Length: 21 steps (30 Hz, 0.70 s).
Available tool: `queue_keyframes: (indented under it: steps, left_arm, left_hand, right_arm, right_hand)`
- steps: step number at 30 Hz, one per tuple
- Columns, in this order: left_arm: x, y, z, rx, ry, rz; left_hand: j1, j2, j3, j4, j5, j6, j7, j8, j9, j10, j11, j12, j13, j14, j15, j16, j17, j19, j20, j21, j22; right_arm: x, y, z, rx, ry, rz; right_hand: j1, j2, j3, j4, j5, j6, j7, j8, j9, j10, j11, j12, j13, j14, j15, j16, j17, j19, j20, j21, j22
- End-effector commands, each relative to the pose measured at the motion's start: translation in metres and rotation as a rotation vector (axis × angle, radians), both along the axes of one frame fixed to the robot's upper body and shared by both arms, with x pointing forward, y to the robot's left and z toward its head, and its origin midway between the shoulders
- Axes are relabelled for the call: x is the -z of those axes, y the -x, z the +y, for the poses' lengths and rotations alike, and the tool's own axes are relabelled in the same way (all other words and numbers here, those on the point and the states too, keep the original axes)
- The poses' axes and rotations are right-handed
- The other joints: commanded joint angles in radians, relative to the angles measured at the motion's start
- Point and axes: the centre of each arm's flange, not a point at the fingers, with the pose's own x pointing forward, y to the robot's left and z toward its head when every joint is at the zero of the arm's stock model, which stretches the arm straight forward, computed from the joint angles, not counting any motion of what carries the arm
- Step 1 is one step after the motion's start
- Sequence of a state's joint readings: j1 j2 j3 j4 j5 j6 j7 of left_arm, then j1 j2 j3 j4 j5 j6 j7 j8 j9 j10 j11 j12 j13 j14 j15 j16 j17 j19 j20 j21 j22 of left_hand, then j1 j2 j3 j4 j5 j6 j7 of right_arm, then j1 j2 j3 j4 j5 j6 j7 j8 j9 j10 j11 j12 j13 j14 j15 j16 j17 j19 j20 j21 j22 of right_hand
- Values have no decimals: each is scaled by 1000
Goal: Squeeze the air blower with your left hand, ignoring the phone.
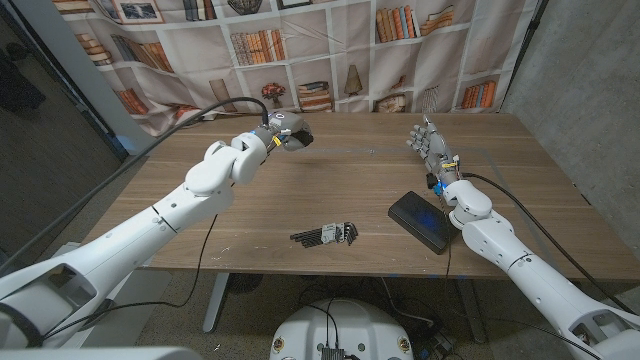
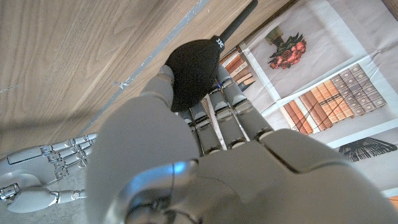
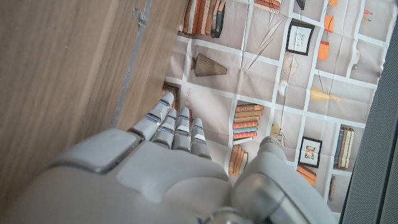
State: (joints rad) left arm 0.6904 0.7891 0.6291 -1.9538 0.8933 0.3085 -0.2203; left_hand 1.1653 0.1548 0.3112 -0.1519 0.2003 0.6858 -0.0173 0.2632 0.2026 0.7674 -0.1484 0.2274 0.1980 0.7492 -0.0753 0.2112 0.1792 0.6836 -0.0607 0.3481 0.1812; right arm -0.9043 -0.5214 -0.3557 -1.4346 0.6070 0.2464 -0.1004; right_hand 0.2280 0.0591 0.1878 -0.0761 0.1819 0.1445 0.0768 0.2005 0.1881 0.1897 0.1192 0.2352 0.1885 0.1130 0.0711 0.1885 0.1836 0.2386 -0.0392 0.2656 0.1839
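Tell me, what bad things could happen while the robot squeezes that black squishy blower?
1. The left hand holds the air blower lifted above the table. It is gripped mostly at the fingers, so a hard squeeze might make the round bulb pop out and drop.
2. The blower sits near the table's far edge, so if it slips it could roll off the back.
3. The right hand stands close to the phone; any move there could bump it.

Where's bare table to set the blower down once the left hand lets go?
The wide bare wood between the left hand holding the air blower and the right hand. Also the table's left half beside the left forearm. It is crowded near the front: hex keys and phone.
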Motion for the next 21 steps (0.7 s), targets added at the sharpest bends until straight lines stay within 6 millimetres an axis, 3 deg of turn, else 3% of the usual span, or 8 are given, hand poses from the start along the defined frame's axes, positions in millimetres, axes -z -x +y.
queue_keyframes:
  steps: [1, 21]
  left_arm:
    - [2, 0, 1, 73, 55, -21]
    - [9, -5, -2, 110, 93, 9]
  left_hand:
    - [36, 2, 27, -5, -4, 54, 2, 17, 2, 55, -10, 12, 2, 56, -106, 13, 3, 42, -4, 16, -1]
    - [62, 10, 72, 11, -7, 149, 14, 25, 0, 138, -13, 13, 3, 157, -122, 15, 3, 124, -22, 37, -5]
  right_arm:
    - [0, 2, -1, 2, 0, -3]
    - [4, 5, -3, 5, -2, 6]
  right_hand:
    - [2, 6, 4, -2, -3, 7, -2, -3, 2, 11, 1, 1, 2, 8, 2, -2, 3, 7, -7, -5, 1]
    - [2, 6, 4, -4, -3, 8, -1, -3, 2, 12, 2, -1, 2, 8, 1, -2, 3, 8, -7, -8, 2]
